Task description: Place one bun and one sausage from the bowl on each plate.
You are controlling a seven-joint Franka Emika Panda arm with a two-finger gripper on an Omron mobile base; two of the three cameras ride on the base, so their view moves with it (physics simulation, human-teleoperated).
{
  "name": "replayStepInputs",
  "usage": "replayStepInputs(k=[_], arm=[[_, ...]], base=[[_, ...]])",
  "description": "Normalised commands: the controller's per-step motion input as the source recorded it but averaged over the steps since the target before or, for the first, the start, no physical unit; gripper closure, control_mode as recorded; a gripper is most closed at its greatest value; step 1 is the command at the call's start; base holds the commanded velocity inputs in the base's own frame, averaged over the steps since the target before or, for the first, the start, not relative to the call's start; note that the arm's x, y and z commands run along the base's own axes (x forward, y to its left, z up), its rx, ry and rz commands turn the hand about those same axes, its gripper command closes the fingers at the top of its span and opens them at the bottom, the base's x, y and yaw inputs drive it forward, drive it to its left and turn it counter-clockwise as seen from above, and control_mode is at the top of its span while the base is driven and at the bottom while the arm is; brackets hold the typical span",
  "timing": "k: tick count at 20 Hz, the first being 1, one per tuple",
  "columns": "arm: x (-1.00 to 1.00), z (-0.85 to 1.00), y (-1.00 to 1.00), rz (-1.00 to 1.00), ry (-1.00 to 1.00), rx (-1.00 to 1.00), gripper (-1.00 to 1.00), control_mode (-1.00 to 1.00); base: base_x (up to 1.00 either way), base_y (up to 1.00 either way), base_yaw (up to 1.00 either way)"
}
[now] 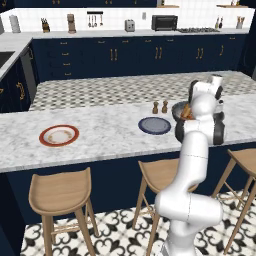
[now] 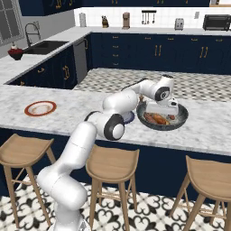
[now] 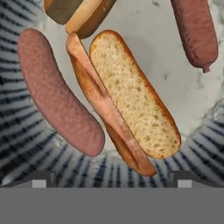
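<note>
nothing is plated yet: the orange-rimmed plate (image 1: 59,135) and the blue-rimmed plate (image 1: 154,125) both sit bare on the counter, well off from the gripper (image 3: 112,179). its fingers stand wide apart and hold nothing, poised over the bowl (image 2: 181,118). a split bun (image 3: 127,105) lies just ahead between the fingertips, with a sausage (image 3: 57,94) beside it and another sausage (image 3: 195,31) farther off, so every pick and place is still to do.

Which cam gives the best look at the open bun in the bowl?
Hand view: the split bun lies close up, crumb side showing, between two sausages. The right base view shows it small and orange inside the bowl, below the arm's wrist. In the left base view the arm hides most of the bowl; a bit of orange shows.
</note>
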Motion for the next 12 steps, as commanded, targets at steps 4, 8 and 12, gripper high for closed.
replayStepInputs(k=[4, 8, 12], arm=[[0.00, -0.24, 0.00, 0.00, -0.04, 0.00, -1.00, -1.00], [0.01, -0.26, 0.00, 0.00, -0.02, 0.00, -1.00, -1.00], [0.12, -0.17, 0.00, 0.00, 0.00, 0.00, -1.00, -1.00]], base=[[0.00, 0.00, 0.00], [0.00, 0.00, 0.00], [0.00, 0.00, 0.00]])
